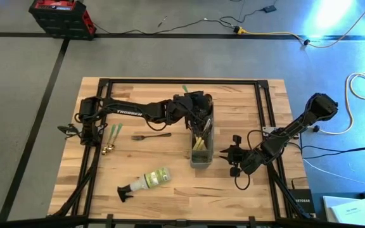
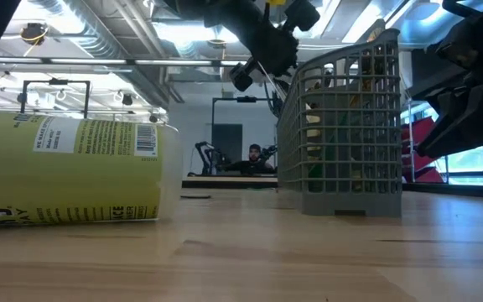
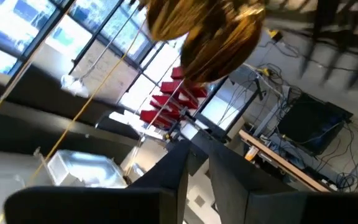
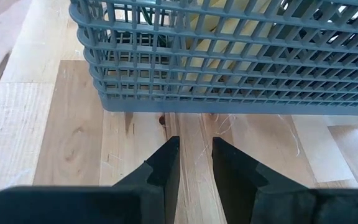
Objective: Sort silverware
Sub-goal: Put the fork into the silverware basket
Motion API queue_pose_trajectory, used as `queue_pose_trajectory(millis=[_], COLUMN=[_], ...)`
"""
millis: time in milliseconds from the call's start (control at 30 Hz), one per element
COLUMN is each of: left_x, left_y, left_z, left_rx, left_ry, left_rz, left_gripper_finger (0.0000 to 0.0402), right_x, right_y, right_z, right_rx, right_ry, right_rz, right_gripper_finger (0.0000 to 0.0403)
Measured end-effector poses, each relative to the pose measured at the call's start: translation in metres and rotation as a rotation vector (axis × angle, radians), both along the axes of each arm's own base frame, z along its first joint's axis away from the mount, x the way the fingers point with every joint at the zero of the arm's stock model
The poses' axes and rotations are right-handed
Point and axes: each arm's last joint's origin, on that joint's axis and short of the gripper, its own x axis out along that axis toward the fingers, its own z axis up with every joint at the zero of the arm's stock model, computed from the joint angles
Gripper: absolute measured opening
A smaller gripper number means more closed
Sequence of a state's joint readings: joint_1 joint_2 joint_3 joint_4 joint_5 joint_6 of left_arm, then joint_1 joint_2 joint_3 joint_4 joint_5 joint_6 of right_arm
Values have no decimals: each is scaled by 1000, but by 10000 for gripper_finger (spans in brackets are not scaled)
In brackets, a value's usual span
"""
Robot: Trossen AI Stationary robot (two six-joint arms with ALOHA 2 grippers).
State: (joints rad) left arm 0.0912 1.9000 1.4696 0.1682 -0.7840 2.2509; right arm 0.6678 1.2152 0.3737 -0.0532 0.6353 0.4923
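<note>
Closest to the low camera, the clear spray bottle with a yellow-green label (image 1: 146,183) lies on its side; not my job. Just past my right gripper (image 1: 228,157), whose jaws stand a slit apart holding nothing, sits the grey mesh caddy (image 1: 201,140), packed with cream and green handled cutlery (image 1: 199,142). My left gripper (image 1: 198,109) hovers above the caddy's far end with a gold spoon (image 3: 219,37) beyond its tips; pinched or released, I can't tell. Off that gripper's side, a dark fork (image 1: 149,136) and green-handled pieces (image 1: 112,137) lie loose, so I'd guess plenty remains.

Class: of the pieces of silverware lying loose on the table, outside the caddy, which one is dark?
The dark fork, lying alone between the green-handled pieces and the grey caddy; the others have green handles and gold ends.
</note>
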Motion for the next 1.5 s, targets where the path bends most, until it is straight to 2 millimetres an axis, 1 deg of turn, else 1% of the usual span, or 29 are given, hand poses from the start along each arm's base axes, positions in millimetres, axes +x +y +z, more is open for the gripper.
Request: queue_pose_trajectory(millis=[67, 167, 233, 300, 367, 433, 500, 533, 633, 667, 733, 767, 833, 867, 900, 933, 1000, 1100, 1200, 1333, 1433, 1500], left_x=[-2, -8, -15, -27, -46, -69, -92, -102, -133, -142, -157, -160, -158, -157, -156, -154, -153, -161, -168, -172, -174, -176], left_y=[-2, -4, -5, -6, -6, -4, -2, 0, 3, 4, 4, 3, -2, -5, -10, -15, -24, -30, -32, -38, -42, -45], left_z=[6, 23, 34, 49, 68, 83, 90, 89, 77, 71, 59, 51, 32, 22, 13, 5, -10, -34, -54, -75, -90, -96], left_rx=[0, -9, -21, -56, -122, -205, -313, -373, -587, -699, -1001, -1168, -1460, -1565, -1627, -1654, -1643, -1504, -1437, -1445, -1453, -1453], left_ry=[-24, -112, -154, -208, -274, -314, -355, -373, -444, -481, -560, -580, -578, -567, -554, -551, -538, -528, -574, -576, -546, -522], left_rz=[2, 25, 59, 85, 124, 167, 232, 284, 494, 577, 777, 882, 1038, 1093, 1132, 1148, 1131, 1147, 1207, 1206, 1149, 1117], left_gripper_finger=[47, 47, 47, 47, 47, 47, 47, 47, 47, 47, 47, 47, 47, 47, 47, 47, 47, 47, 47, 47, 47, 47], right_x=[0, 0, 0, 0, -1, -1, -1, -1, -1, -1, -1, 0, 0, 0, 0, 0, 0, 0, 0, 0, 0, 0], right_y=[0, 0, 0, 0, 0, 0, 0, 1, 0, 0, 0, 1, 1, 1, 1, 0, 1, 1, 1, 0, 0, 0], right_z=[0, 0, 0, 0, -1, -1, -1, -1, -1, -1, -1, -1, -1, -1, -1, -1, -1, -1, -1, -1, -1, -1], right_rx=[0, 0, 0, 14, 24, 30, 31, 32, 31, 32, 32, 34, 34, 34, 34, 35, 35, 38, 39, 36, 35, 35], right_ry=[0, 1, 2, 8, 15, 15, 16, 14, 13, 11, 11, 9, 9, 8, 8, 6, 6, 5, 5, 8, 9, 9], right_rz=[0, -1, 1, 9, 9, 5, 5, 4, 3, 3, 2, 2, 2, 2, 1, 0, 1, -1, -1, -1, -1, -2], right_gripper_finger=[76, 76, 76, 76, 76, 76, 76, 76, 76, 76, 76, 76, 76, 76, 76, 76, 76, 76, 76, 76, 76, 76])
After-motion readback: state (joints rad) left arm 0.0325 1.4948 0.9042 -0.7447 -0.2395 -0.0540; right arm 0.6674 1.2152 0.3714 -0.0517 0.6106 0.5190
